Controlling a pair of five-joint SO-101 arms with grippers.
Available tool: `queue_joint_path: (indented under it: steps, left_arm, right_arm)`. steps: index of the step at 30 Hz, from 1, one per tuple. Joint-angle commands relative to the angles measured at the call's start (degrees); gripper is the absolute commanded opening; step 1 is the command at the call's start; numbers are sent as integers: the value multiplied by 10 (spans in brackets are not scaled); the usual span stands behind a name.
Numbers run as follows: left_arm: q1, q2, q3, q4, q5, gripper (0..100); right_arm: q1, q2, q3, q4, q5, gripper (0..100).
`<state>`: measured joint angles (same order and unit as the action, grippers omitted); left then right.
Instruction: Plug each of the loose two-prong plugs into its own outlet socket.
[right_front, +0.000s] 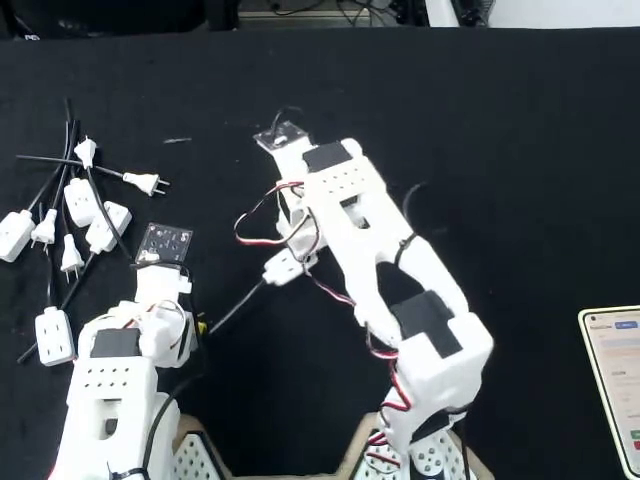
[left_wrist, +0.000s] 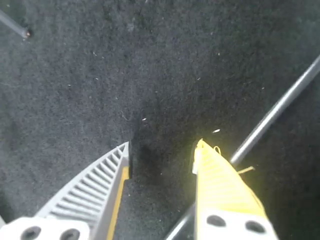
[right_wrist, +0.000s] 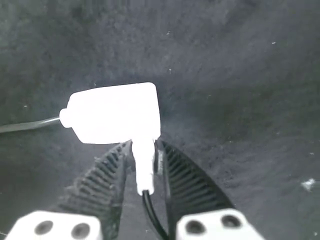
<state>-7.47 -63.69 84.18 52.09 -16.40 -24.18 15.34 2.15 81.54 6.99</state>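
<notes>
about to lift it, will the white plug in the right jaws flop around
The small white plastic plug looks rigid and light, pinched between ribbed jaws, so probably steady. Its thin black cord likely flops. The white socket block touching it could drag along.

The high view looks down over the black table (right_front: 520, 150) from afar, while both wrist views face down close above it, the right one sharing the white socket (right_front: 283, 268).
</notes>
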Motion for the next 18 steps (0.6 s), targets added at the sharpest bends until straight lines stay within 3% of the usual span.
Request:
queue_joint_path:
  steps: [1, 7, 13, 18]
  left_arm:
    - [-6, -9, -3, -6, 3, 216]
    - [-7, -9, -2, -6, 3, 216]
    - [-7, -9, -2, -6, 3, 216]
    - [-7, -9, -2, -6, 3, 216]
  right_arm:
    - [12, -37, 6, -33, 24, 11]
    - [1, -26, 27, -94, 64, 23]
    - [-46, -26, 24, -104, 130, 205]
    - [-69, -33, 5, -130, 172, 211]
